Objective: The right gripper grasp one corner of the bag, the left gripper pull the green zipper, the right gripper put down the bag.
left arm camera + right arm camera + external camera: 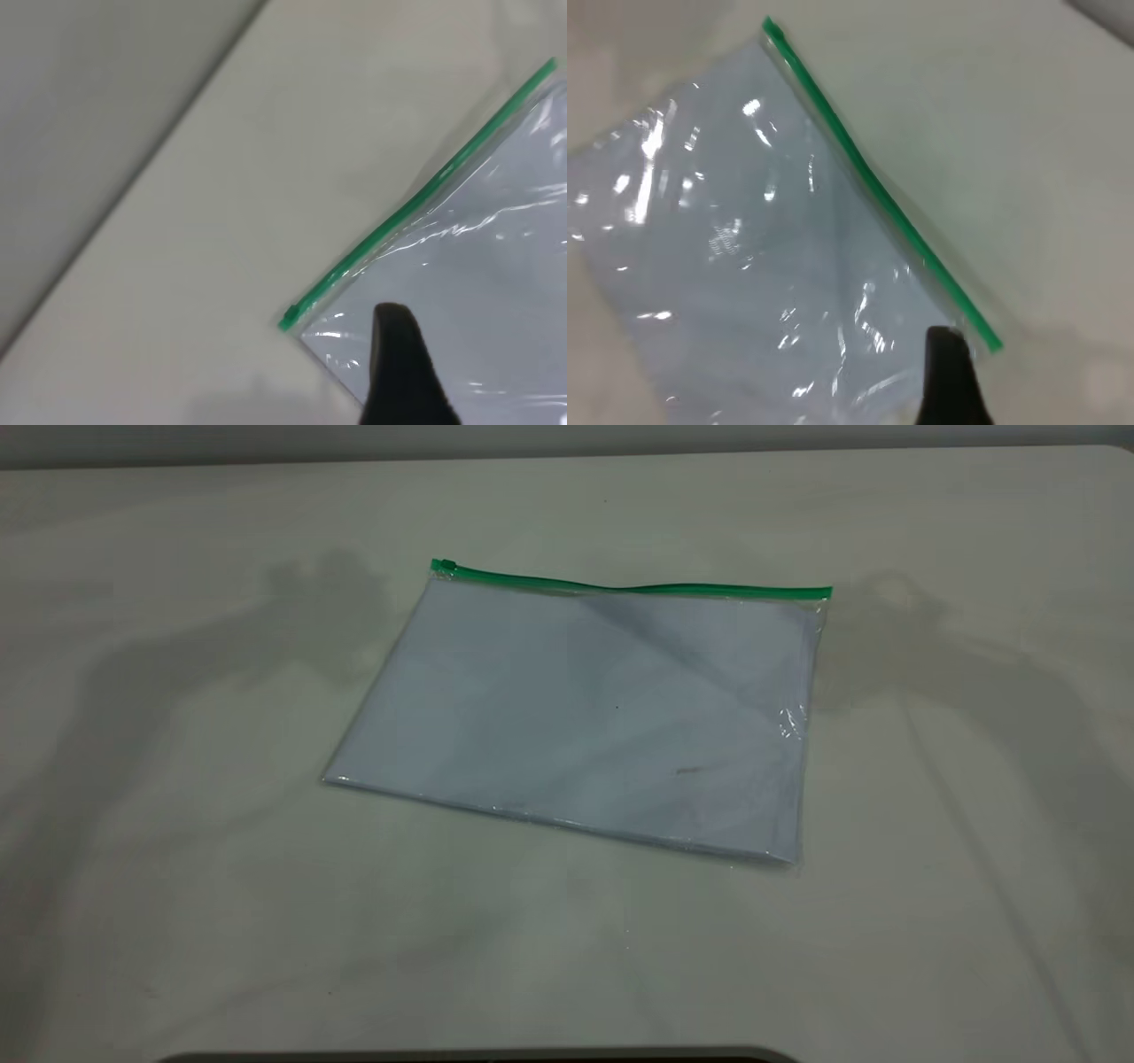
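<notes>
Bag (pixel 585 717) flat on pale table (pixel 177 912), grey wall (pixel 532 438) behind; fingers' opening cannot be told

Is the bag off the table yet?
No, the bag lies flat on the table with no gripper on it in the exterior view.

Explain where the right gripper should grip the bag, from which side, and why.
Probably the far right corner of the bag, beside the green zipper end opposite the slider. The bag lies flat, so come in low from its right edge; the right gripper hovers there.
</notes>
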{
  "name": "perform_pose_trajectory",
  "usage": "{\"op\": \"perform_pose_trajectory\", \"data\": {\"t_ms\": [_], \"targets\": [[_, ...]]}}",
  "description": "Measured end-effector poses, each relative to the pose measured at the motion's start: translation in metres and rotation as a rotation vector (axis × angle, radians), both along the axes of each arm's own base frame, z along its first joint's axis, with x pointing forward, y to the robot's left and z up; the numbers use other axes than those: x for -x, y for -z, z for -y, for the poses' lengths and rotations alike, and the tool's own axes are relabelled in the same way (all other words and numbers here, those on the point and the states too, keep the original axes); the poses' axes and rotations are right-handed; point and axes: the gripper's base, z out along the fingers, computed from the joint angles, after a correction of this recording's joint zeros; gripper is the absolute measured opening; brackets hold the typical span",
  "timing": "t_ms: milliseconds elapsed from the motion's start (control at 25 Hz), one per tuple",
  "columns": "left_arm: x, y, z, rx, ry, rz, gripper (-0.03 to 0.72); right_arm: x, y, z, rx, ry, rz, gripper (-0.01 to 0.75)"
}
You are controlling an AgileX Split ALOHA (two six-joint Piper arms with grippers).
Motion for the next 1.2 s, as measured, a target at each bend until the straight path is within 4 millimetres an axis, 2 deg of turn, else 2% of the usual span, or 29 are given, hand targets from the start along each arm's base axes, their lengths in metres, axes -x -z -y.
{"op": "perform_pose_trajectory", "data": {"t_ms": [160, 280, 400, 560, 680, 840, 1040, 1200], "targets": [[0.046, -0.068, -0.013, -0.035, -0.119, 0.019, 0.514, 0.051, -0.069, 0.011, 0.023, 0.096, -0.016, 0.508], [0.083, -0.103, -0.024, -0.064, -0.244, -0.026, 0.514, 0.095, -0.104, 0.018, 0.027, 0.172, -0.099, 0.496], [0.118, -0.122, -0.038, -0.132, -0.360, -0.102, 0.514, 0.133, -0.122, 0.025, 0.046, 0.231, -0.157, 0.490], [0.138, -0.139, -0.049, -0.127, -0.535, -0.081, 0.514, 0.168, -0.126, 0.032, 0.054, 0.315, -0.156, 0.488], [0.150, -0.135, -0.054, -0.128, -0.600, -0.109, 0.514, 0.196, -0.111, 0.037, 0.064, 0.367, -0.194, 0.487], [0.175, -0.111, -0.056, -0.152, -0.610, -0.188, 0.514, 0.239, -0.080, 0.044, 0.094, 0.407, -0.242, 0.487], [0.211, -0.062, -0.060, -0.210, -0.610, -0.334, 0.514, 0.285, -0.025, 0.053, 0.126, 0.479, -0.291, 0.487], [0.243, -0.021, -0.064, -0.255, -0.613, -0.453, 0.514, 0.313, 0.003, 0.058, 0.105, 0.542, -0.254, 0.486]]}}
